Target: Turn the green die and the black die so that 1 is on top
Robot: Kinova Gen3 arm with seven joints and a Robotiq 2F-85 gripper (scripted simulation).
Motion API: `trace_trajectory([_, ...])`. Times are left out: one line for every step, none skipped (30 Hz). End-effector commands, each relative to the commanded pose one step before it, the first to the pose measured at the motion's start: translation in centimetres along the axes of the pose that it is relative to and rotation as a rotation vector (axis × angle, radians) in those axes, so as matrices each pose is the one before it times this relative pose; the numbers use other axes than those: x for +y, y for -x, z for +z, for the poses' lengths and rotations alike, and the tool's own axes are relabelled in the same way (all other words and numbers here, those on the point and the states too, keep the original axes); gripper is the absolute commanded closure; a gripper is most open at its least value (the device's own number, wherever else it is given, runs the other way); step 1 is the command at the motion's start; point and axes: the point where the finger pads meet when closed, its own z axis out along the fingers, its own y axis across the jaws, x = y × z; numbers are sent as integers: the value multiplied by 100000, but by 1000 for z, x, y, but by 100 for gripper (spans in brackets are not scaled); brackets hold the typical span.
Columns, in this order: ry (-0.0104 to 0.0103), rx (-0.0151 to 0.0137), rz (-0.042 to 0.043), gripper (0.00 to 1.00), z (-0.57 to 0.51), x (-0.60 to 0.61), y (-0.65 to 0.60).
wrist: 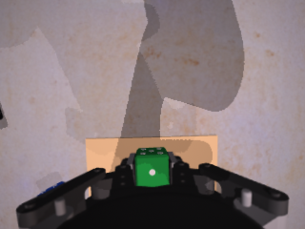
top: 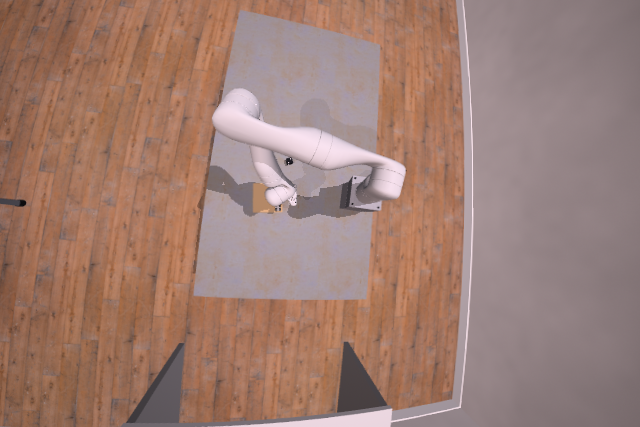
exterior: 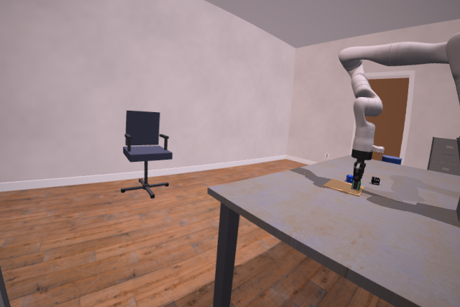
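The two dark fingers [exterior: 356, 183] pinch the small green die with white pips [exterior: 359, 185] [wrist: 152, 173] by two opposite sides, leaving its upper face uncovered. That grip probably serves to set it down square, with the wanted face already up: a single pip looks up at the wrist view, with five on the adjoining side. The die is at one end of the thin tan mat [top: 262, 198] [exterior: 336, 185] [wrist: 102, 153], apparently low enough to rest on it. The mat lies flat on the grey tabletop [top: 289, 262] [exterior: 315, 221] [wrist: 267, 119]. Just beside it sits the blue die [exterior: 349, 178], best left untouched. The black die [top: 288, 161] [exterior: 375, 180] [wrist: 1, 113] stands off the mat, still to be brought over; its top number is too small to read.
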Motion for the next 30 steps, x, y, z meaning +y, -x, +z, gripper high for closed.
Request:
trace_trajectory([-6, -103, -18, 70, -40, -2, 50])
trace_trajectory([0, 0, 0, 66, 0, 0, 0])
trace_trajectory([0, 0, 0, 66, 0, 0, 0])
trace_trajectory([0, 0, 0, 66, 0, 0, 0])
trace_trajectory([0, 0, 0, 66, 0, 0, 0])
trace_trajectory([0, 0, 0, 66, 0, 0, 0])
trace_trajectory([0, 0, 0, 62, 0, 0, 0])
trace_trajectory([0, 0, 0, 62, 0, 0, 0])
trace_trajectory([0, 0, 0, 62, 0, 0, 0])
trace_trajectory([0, 0, 0, 58, 0, 0, 0])
trace_trajectory([0, 0, 0, 58, 0, 0, 0])
trace_trajectory([0, 0, 0, 58, 0, 0, 0])
trace_trajectory([0, 0, 0, 54, 0, 0, 0])
trace_trajectory([0, 0, 0, 54, 0, 0, 0])
trace_trajectory([0, 0, 0, 54, 0, 0, 0])
trace_trajectory([0, 0, 0, 54, 0, 0, 0])
trace_trajectory([0, 0, 0, 54, 0, 0, 0])
trace_trajectory([0, 0, 0, 54, 0, 0, 0])
trace_trajectory([0, 0, 0, 54, 0, 0, 0])
trace_trajectory([0, 0, 0, 54, 0, 0, 0])
trace_trajectory([0, 0, 0, 54, 0, 0, 0])
trace_trajectory([0, 0, 0, 54, 0, 0, 0])
trace_trajectory([0, 0, 0, 54, 0, 0, 0])
trace_trajectory([0, 0, 0, 54, -4, 0, 0])
trace_trajectory([0, 0, 0, 54, -23, 0, 0])
trace_trajectory([0, 0, 0, 54, -59, 0, 0])
trace_trajectory([0, 0, 0, 54, -107, 0, 0])
trace_trajectory([0, 0, 0, 54, -163, 0, 0])
trace_trajectory([0, 0, 0, 54, -224, 0, 0])
trace_trajectory([0, 0, 0, 54, -286, 0, 0])
